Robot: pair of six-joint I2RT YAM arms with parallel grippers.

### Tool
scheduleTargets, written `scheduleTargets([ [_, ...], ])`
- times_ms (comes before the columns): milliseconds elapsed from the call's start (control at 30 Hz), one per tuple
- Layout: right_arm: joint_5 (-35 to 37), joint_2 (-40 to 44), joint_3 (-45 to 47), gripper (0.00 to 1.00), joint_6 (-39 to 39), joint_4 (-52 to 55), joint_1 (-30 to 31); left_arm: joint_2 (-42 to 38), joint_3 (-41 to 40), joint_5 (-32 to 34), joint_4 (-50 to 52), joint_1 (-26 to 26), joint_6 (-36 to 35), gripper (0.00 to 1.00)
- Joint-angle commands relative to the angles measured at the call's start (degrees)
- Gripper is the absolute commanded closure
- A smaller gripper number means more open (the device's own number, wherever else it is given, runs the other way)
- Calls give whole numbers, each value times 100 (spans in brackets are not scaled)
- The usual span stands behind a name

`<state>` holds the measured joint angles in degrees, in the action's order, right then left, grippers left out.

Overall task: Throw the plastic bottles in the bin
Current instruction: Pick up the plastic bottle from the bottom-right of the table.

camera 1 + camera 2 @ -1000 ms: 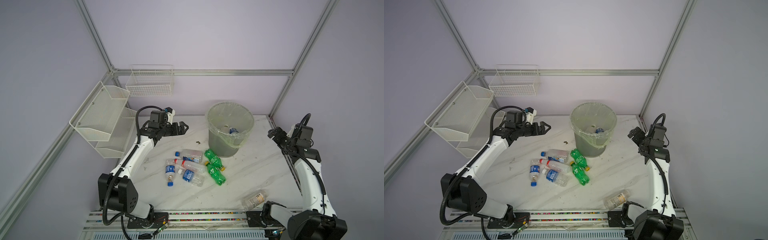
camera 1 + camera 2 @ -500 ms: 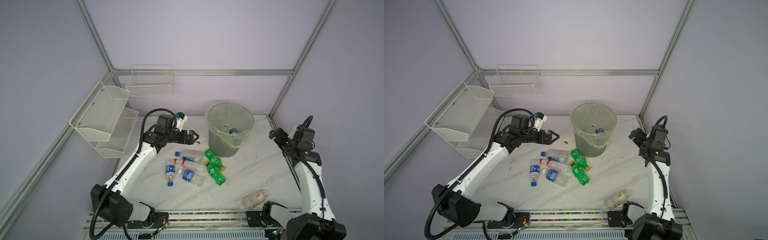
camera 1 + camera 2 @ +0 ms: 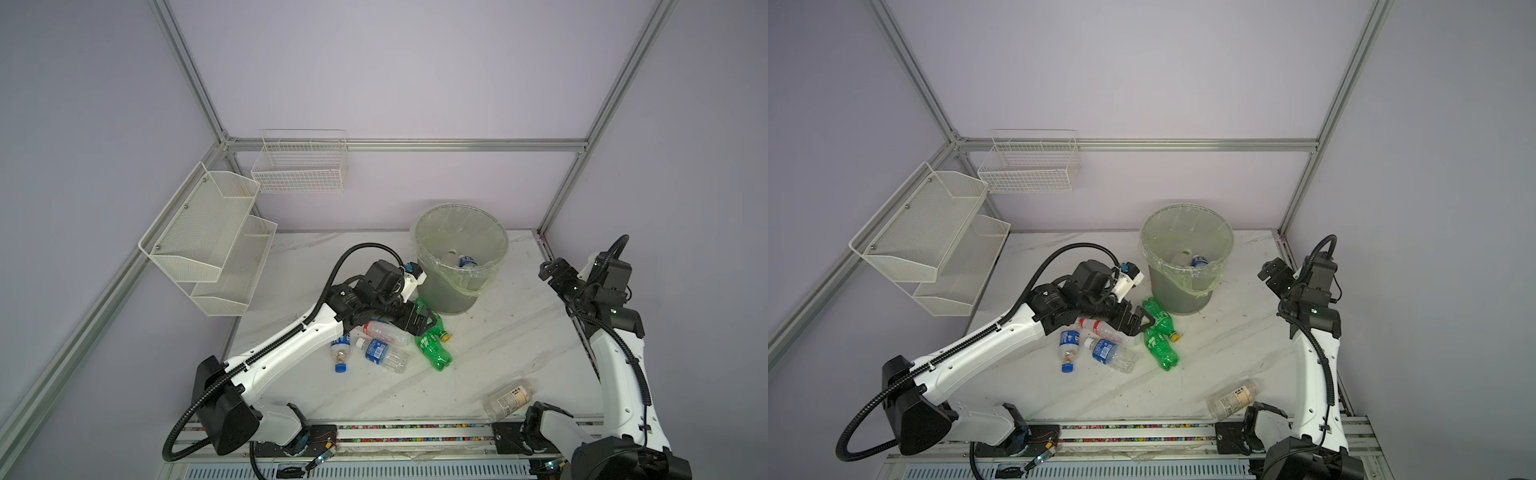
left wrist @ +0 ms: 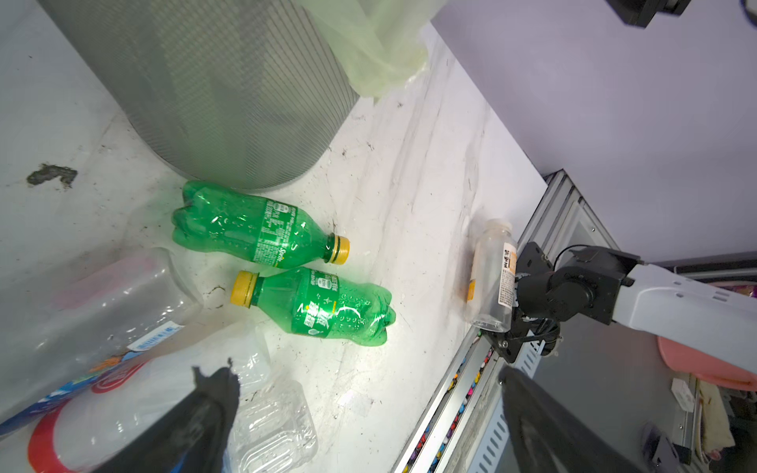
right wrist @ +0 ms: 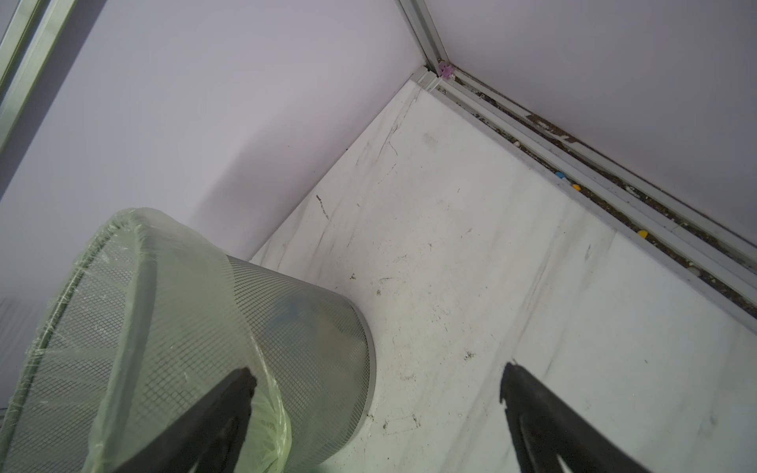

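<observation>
left gripper point(image 3: 424, 320) by 2 green bottles point(image 3: 434, 351), right gripper point(image 5: 377, 370) near bin point(image 5: 286, 311): both gape empty.

The bin point(image 3: 451, 296) stands on the table point(image 3: 511, 332), rear of centre, with bottles point(image 3: 467, 262) lying inside it. A cluster of bottles point(image 3: 380, 352) lies on the table just before the bin and leftward. One lone bottle point(image 3: 509, 400) lies well apart, at the front-right edge.

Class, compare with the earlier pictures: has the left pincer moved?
Yes. The left pincer has come closer to the bin, down over the green bottles at its foot.
</observation>
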<state>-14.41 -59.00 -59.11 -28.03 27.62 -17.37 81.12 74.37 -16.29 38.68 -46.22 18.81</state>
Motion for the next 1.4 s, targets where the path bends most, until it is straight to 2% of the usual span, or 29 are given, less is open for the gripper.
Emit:
scheduleTargets([
  [0, 24, 159, 40, 3, -53, -90, -30, 309, 312, 395, -93, -403, -155, 0],
  [400, 131, 310, 41, 3, -115, -11, -30, 1117, 1084, 872, 161, -1268, -449, 0],
  [667, 268, 346, -113, 3, -174, -37, -39, 2159, 2293, 1511, 906, -1689, -987, 0],
  [1000, 394, 467, -196, 3, -291, -11, -69, 3046, 3202, 1670, 1250, -1902, -1285, 0],
  [1367, 428, 529, -315, 3, -365, 16, -74, 3980, 4393, 1618, 1676, -2416, -1705, 0],
])
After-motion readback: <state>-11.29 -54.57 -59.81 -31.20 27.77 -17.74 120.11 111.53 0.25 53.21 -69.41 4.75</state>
